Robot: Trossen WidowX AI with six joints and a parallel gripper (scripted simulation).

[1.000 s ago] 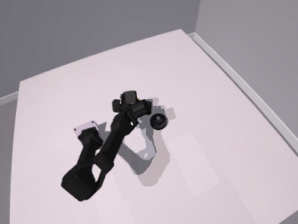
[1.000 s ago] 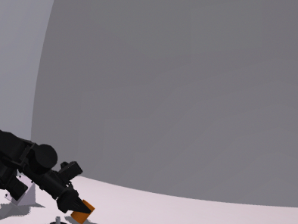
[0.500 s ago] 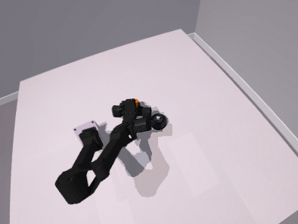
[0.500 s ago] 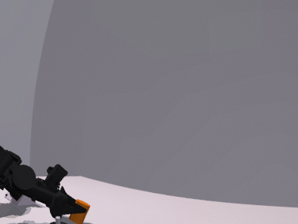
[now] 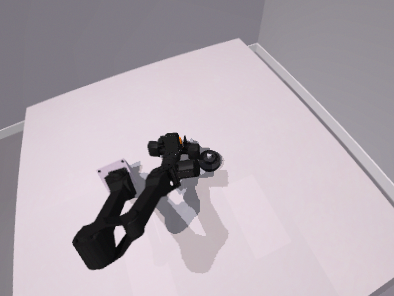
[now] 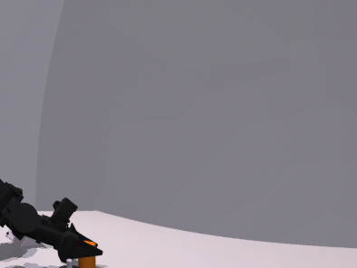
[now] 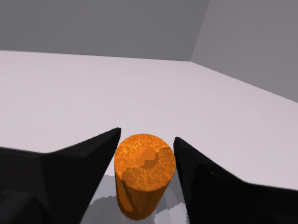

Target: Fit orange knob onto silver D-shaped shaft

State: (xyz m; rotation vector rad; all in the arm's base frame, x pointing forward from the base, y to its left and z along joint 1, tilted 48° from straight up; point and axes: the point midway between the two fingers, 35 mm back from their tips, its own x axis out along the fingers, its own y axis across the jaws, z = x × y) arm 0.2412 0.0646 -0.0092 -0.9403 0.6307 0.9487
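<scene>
The orange knob (image 5: 180, 141) (image 6: 87, 262) (image 7: 144, 162) stands about upright, away from the pedestal; its round top shows in the wrist view and its underside with the hole is hidden. My gripper (image 5: 184, 140) (image 6: 98, 248) (image 7: 147, 136) is open, low and tilted well over, with one finger on each side of the knob and not clamped on it. The dark round pedestal (image 5: 210, 167) stands to the right of the gripper in the top view. Its silver shaft (image 5: 210, 156) (image 6: 69, 263) is bare; its flat side cannot be made out.
The pale table top (image 5: 125, 95) (image 6: 190, 251) (image 7: 70, 90) carries the arm's base plate (image 5: 104, 170) at the left. The arm links (image 5: 150, 192) reach over the table from the lower left, and shadows lie around the pedestal. Grey walls stand beyond the table.
</scene>
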